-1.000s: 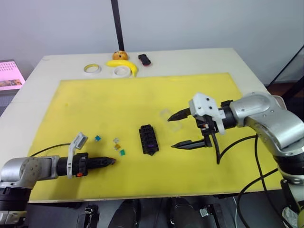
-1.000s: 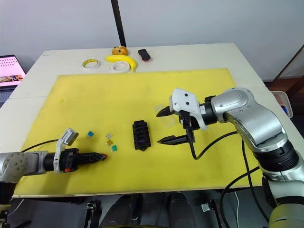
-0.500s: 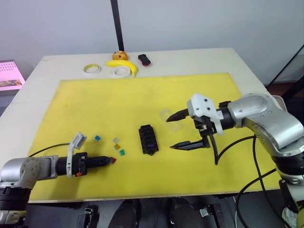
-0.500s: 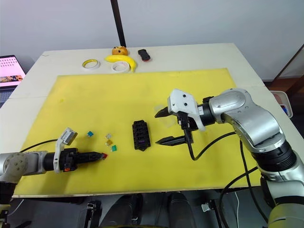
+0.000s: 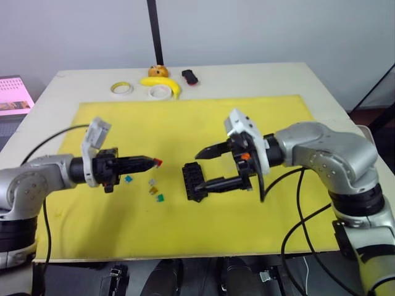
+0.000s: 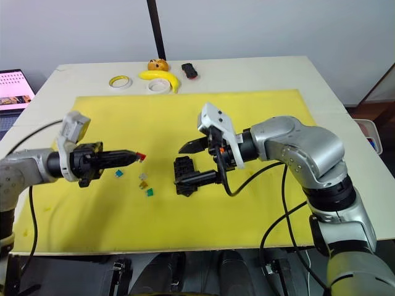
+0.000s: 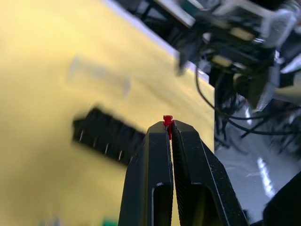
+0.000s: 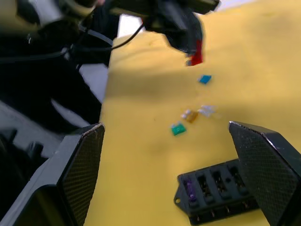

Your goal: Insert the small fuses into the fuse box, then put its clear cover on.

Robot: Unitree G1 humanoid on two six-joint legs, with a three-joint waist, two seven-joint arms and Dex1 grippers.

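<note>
My left gripper (image 5: 152, 163) hangs above the yellow mat (image 5: 185, 117), shut on a red fuse (image 5: 158, 163); the same red fuse (image 7: 167, 120) pokes out between the closed fingertips. To its right lies the black fuse box (image 5: 192, 180), with a purple fuse (image 8: 188, 188) seated in one slot. Blue (image 5: 128, 179), grey (image 5: 152, 182), yellow (image 5: 153, 191) and green (image 5: 160, 198) fuses lie loose on the mat left of the box. My right gripper (image 5: 205, 169) stands open at the box's right side, its lower finger well above it. The clear cover (image 7: 99, 80) lies just beyond the box.
At the table's far edge sit two tape rolls (image 5: 121, 89) (image 5: 158, 92), a banana (image 5: 162, 83), an orange toy (image 5: 158, 71) and a small black-and-red object (image 5: 189, 76). A screen (image 6: 12, 89) stands off the table's left side. Cables trail from both arms.
My left gripper rose off the mat and moved forward and right with the red fuse, toward the fuse box. The right gripper moved left, from beside the clear cover to the box.
</note>
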